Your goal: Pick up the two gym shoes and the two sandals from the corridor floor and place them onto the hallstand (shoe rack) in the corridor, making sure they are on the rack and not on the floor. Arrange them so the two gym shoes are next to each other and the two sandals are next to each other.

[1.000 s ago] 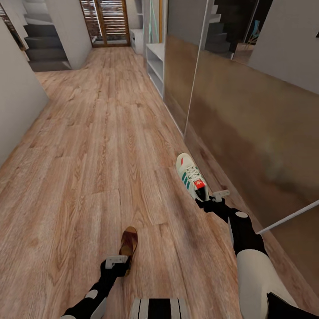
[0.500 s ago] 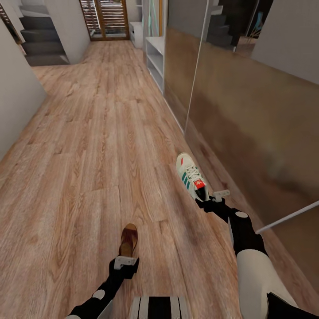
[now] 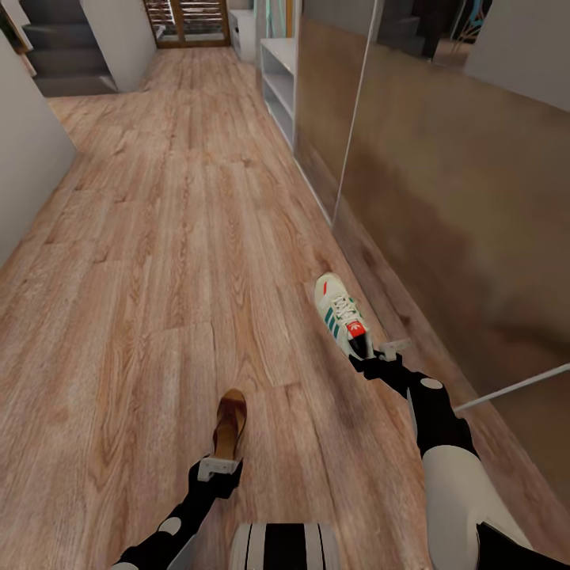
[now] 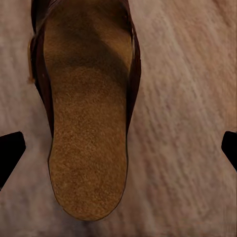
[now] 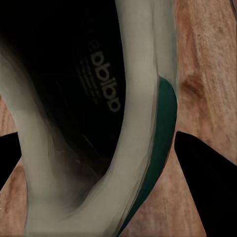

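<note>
I am looking down a corridor floor [image 3: 158, 261] of brown wood-grain planks. To my right runs a mirrored sliding-door wardrobe [image 3: 443, 190], close beside the right arm. Further down the same wall stands the light grey hallstand [image 3: 279, 79], well apart from both arms. A grey wall [image 3: 24, 158] borders the left side, and stairs [image 3: 55, 36] show at the far left end.

The right gripper [image 3: 366, 358] is clenched on the heel of a gym shoe [image 3: 340, 313], white with green stripes and a red patch, toe pointing away from me. In the right wrist view the gym shoe [image 5: 98, 113] has its dark opening and printed insole between the finger tips [image 5: 207, 168].

The left gripper [image 3: 222, 467] sits at the heel end of a sandal [image 3: 230, 423], brown with a tan insole. In the left wrist view the sandal [image 4: 86, 113] lies between the dark fingertips [image 4: 10, 148], which stand clear of its edges. I cannot tell whether that jaw grips it.

The hallstand's upper shelves are cut off by the frame. The wardrobe mirror is blurred.
</note>
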Robot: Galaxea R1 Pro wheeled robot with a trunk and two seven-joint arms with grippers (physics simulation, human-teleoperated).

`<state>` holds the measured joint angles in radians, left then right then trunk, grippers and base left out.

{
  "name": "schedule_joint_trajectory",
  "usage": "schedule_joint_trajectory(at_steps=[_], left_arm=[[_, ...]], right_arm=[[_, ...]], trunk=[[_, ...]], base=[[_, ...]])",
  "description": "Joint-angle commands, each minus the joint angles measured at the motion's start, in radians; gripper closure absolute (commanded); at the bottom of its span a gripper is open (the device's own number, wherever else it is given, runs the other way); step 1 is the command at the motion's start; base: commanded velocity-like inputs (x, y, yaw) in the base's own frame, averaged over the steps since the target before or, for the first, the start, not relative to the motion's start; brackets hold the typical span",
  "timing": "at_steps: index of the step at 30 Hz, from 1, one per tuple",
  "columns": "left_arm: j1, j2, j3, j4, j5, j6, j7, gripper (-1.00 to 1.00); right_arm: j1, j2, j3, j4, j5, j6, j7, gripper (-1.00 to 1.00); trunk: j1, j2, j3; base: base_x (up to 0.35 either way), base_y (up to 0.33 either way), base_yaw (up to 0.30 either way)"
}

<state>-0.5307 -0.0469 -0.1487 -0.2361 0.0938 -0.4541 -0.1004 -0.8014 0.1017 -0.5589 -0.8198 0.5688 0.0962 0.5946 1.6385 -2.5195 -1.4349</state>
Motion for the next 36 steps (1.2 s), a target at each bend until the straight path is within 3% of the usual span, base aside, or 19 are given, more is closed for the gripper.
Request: schedule_joint_trajectory(at_steps=[1, 5, 13, 20, 26, 36], left_arm=[[-0.001, 0.001, -0.005, 0.001, 0.01, -0.003, -0.004, -1.0], [-0.001, 0.001, -0.005, 0.001, 0.01, -0.003, -0.004, -1.0], [-0.001, 0.001, -0.005, 0.001, 0.01, -0.003, -0.004, -1.0], [-0.001, 0.001, -0.005, 0.001, 0.01, -0.003, -0.004, -1.0], [-0.001, 0.001, -0.005, 0.001, 0.01, -0.003, -0.004, -1.0], [-0.001, 0.001, -0.005, 0.001, 0.01, -0.003, -0.004, -1.0]], right_arm=[[-0.001, 0.002, -0.006, -0.003, 0.002, 0.005, 0.008, 1.0], [-0.001, 0.002, -0.006, -0.002, 0.002, 0.005, 0.008, 1.0], [-0.001, 0.002, -0.006, -0.002, 0.002, 0.005, 0.008, 1.0], [-0.001, 0.001, -0.006, -0.002, 0.002, 0.005, 0.008, 1.0], [-0.001, 0.001, -0.006, -0.003, 0.002, 0.005, 0.008, 1.0], [-0.001, 0.001, -0.006, -0.003, 0.002, 0.005, 0.008, 1.0]], trunk=[[0.0, -0.001, -0.006], [0.002, -0.002, -0.026], [0.002, -0.002, -0.03], [0.005, -0.003, -0.064], [0.005, -0.003, -0.068], [0.01, -0.005, -0.118]], base=[[0.0, 0.0, 0.16], [0.0, 0.0, 0.17], [0.0, 0.0, 0.063], [0.0, 0.0, 0.002], [0.0, 0.0, 0.0], [0.0, 0.0, 0.0]])
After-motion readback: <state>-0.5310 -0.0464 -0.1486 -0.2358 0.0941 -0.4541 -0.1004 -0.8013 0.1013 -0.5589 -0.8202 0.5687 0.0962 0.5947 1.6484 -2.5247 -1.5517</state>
